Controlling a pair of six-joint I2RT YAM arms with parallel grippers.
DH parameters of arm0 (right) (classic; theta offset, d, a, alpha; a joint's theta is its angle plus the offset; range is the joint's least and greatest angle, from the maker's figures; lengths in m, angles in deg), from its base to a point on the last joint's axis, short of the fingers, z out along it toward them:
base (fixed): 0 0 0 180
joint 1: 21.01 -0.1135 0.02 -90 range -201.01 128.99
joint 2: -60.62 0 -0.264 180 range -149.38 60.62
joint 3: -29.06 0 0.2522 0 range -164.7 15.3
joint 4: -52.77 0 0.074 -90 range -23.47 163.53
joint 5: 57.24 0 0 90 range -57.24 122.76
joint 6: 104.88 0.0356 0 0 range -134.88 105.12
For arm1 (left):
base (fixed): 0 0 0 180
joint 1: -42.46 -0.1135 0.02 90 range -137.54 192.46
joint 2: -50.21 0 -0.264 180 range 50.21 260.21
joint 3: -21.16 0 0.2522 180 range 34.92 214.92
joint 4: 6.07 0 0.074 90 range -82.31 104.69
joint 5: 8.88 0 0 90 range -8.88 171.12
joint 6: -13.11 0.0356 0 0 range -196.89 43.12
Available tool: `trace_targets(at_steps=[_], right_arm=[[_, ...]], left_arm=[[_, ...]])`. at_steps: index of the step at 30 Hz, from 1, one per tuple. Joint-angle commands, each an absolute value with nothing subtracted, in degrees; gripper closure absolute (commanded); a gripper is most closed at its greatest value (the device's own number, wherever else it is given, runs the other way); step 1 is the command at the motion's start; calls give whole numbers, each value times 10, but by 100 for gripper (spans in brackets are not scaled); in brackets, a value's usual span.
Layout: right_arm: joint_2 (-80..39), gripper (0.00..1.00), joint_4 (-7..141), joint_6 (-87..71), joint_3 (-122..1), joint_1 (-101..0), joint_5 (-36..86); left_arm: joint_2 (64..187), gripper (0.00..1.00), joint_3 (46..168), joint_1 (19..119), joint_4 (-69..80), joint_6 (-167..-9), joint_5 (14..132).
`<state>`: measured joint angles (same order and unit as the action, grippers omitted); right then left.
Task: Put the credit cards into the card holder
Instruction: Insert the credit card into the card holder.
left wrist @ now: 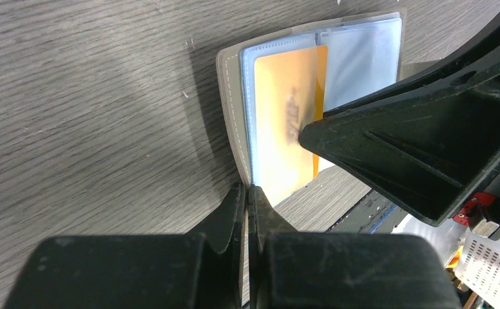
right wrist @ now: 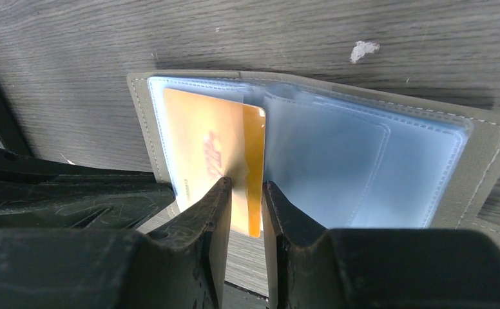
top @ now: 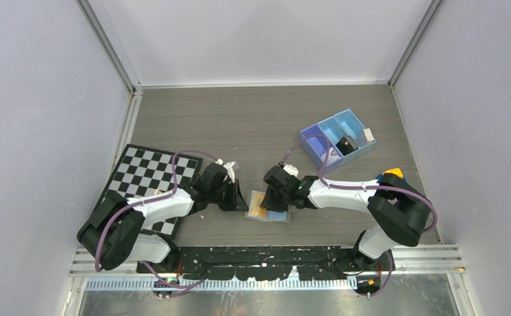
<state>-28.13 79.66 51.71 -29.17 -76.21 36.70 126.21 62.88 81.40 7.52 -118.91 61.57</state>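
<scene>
Pale grey walls (top: 253,39) close in three sides of the cell, with metal rails (top: 111,46) running up the far corners. Its floor is a grey wood-grain table (top: 240,118), matt and streaked along its length.

We take the card holder (right wrist: 486,148) as our mark. It lies open and flat on that table, towards the edge where the arms are bolted, with its grey cover down and its pale blue pockets up. Left of the card holder a black-and-white checkerboard (top: 144,171) lies flat. Beyond the card holder and to its right sits a blue tray (top: 309,141) of three compartments, with a few small things in it. A white fleck (right wrist: 363,48) marks the table just past the card holder's far edge.

An orange card (right wrist: 202,148) lies in the card holder's left half, mostly under the translucent pocket. Its right edge pokes out of the pocket.

The left gripper (left wrist: 246,190) has its fingers pressed together at the card holder's near left corner; we cannot tell whether the cover is nipped between them. The right gripper (right wrist: 244,183) stands over the orange card's right edge, its fingers a narrow gap apart with the card showing between them
</scene>
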Motion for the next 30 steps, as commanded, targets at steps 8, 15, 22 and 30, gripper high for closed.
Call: trace_targets(at_steps=[8, 15, 22, 30], right_arm=[[-218, 60, 852, 494, -315, -767, 429], [-164, 58, 910, 504, -306, -768, 441], [-136, 58, 893, 505, -288, -767, 449], [-201, 66, 816, 505, -299, -760, 409]], left_arm=[[1262, 100, 634, 816, 66, -1199, 629], [1259, 100, 631, 815, 69, -1198, 632], [1263, 100, 632, 815, 67, -1198, 630], [1264, 100, 633, 815, 67, -1199, 626]])
